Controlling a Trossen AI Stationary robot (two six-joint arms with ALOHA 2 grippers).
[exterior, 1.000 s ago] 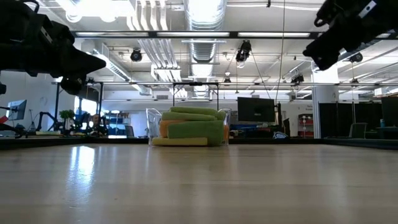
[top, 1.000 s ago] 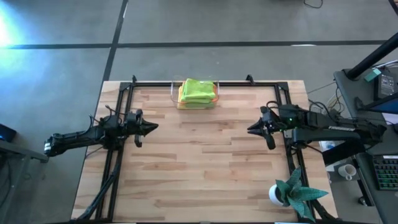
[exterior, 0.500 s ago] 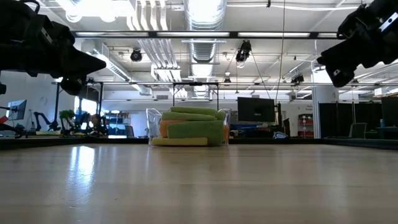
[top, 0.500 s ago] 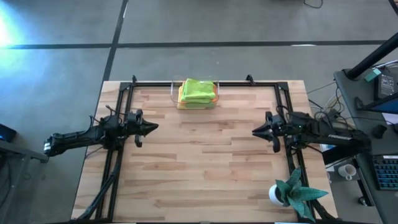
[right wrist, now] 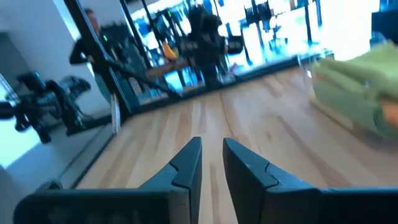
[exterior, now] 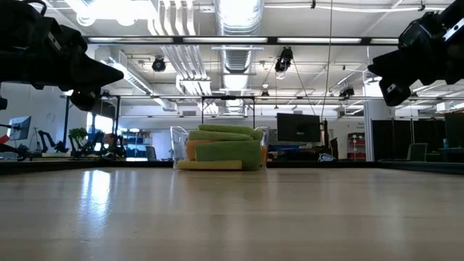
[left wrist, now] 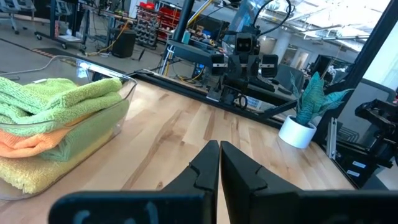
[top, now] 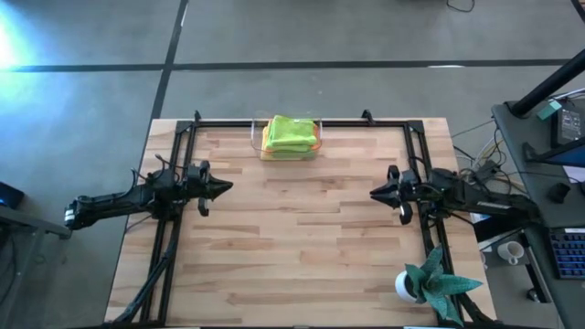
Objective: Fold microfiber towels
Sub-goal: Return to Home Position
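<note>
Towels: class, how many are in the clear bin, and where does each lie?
5, though folds may hide more: yellow towel lowest, orange towel and middle green towel above it, two green towels on top, all in the bin.

Soft lime green microfiber towels (left wrist: 62,93) top an orange towel (left wrist: 25,144) and a yellow towel (left wrist: 28,174) in the clear plastic bin (left wrist: 129,87). Beneath the bin, the wooden plank table (top: 302,238) is pale and striped.

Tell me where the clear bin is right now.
In the high view the clear bin sits centred on the table's far edge, holding the stacked towels; the left gripper and right gripper hover away at either side.
</note>
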